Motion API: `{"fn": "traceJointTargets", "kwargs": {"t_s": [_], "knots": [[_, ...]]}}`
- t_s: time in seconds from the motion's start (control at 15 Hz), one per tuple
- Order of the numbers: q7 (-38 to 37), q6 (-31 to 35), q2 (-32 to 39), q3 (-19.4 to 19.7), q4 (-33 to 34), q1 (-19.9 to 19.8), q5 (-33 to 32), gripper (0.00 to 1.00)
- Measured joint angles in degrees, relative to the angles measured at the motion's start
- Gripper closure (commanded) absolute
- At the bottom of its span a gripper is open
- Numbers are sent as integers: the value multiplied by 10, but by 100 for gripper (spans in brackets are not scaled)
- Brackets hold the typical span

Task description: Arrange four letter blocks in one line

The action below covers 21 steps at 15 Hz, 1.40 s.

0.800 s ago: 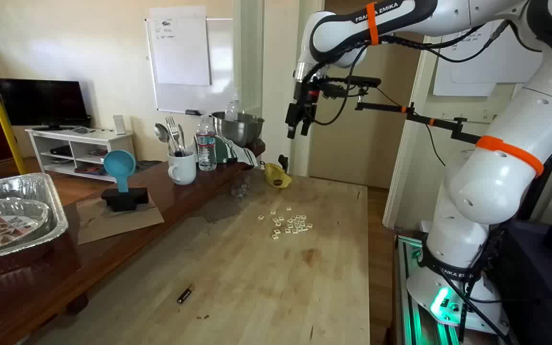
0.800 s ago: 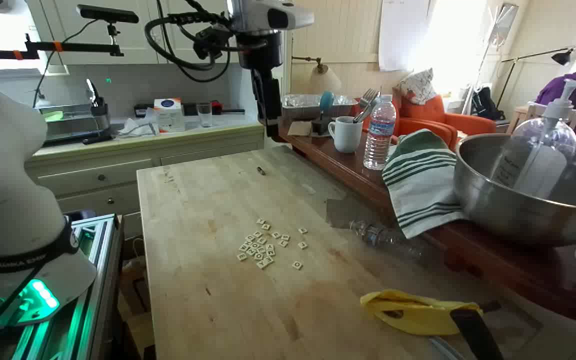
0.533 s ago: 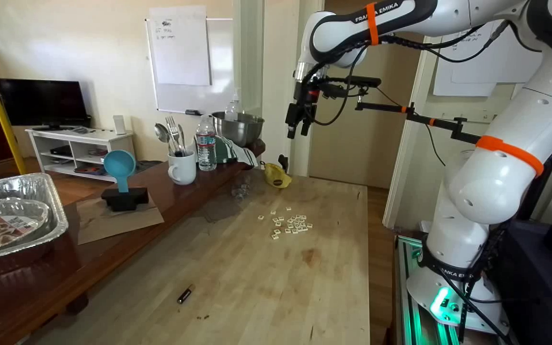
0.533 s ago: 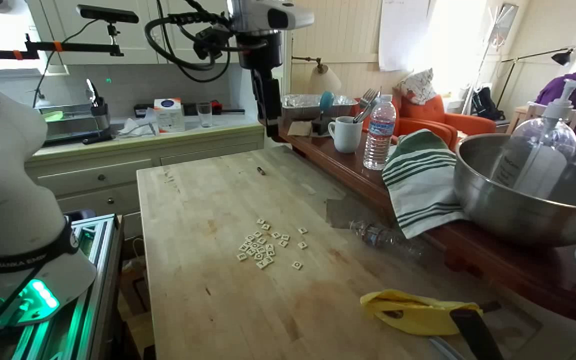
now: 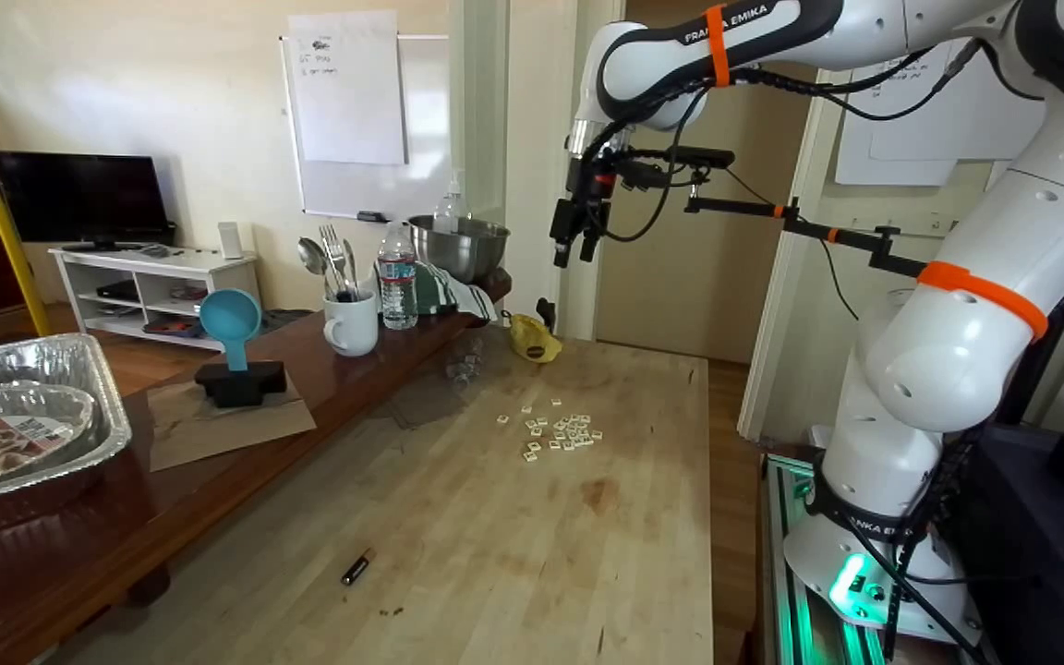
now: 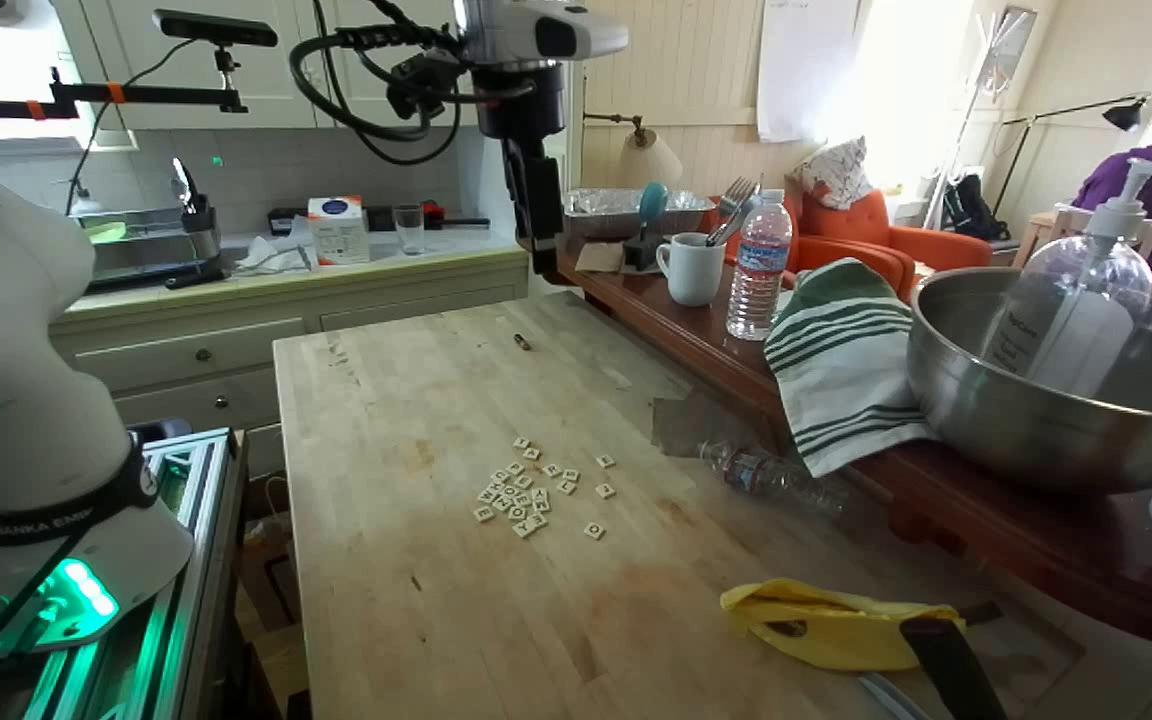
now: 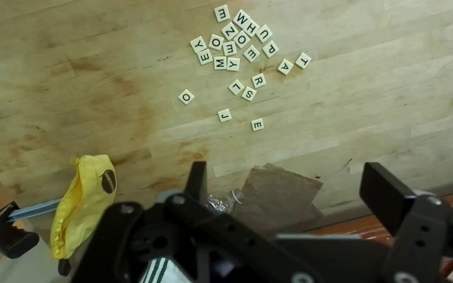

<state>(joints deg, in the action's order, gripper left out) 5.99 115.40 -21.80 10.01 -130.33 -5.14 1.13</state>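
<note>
Wooden bench (image 6: 416, 620): supports square, cream letter blocks (image 7: 233, 64), each printed with one black capital at varying angles. Blocks lie inward of the robot-side edge (image 5: 707, 517), mostly clustered, several separate. Gripper (image 7: 289, 181): released, jaws wide apart, raised above bench height. Yellow pouch (image 7: 92, 192): near one corner.

The wooden table (image 5: 495, 526) bears letter blocks (image 7: 242, 39) and a yellow pouch (image 7: 89, 198).

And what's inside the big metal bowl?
A clear pump bottle is in the bowl. The near side hides the bottom, so I can't tell if anything else lies there.
</note>
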Motion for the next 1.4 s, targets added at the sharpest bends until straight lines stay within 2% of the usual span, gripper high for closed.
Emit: {"fn": "traceJointTargets", "kwargs": {"t_s": [0.27, 0.53, 1.0, 1.27, 1.4], "knots": [[17, 7, 6, -16, -5, 11, 5, 0], [56, 66, 28, -36, -24, 42, 26, 0], [180, 142, 94, -42, -40, 81, 70, 0], [259, 162, 140, -47, -39, 86, 66, 0], [266, 171, 160, -54, -38, 84, 54, 0]]}}
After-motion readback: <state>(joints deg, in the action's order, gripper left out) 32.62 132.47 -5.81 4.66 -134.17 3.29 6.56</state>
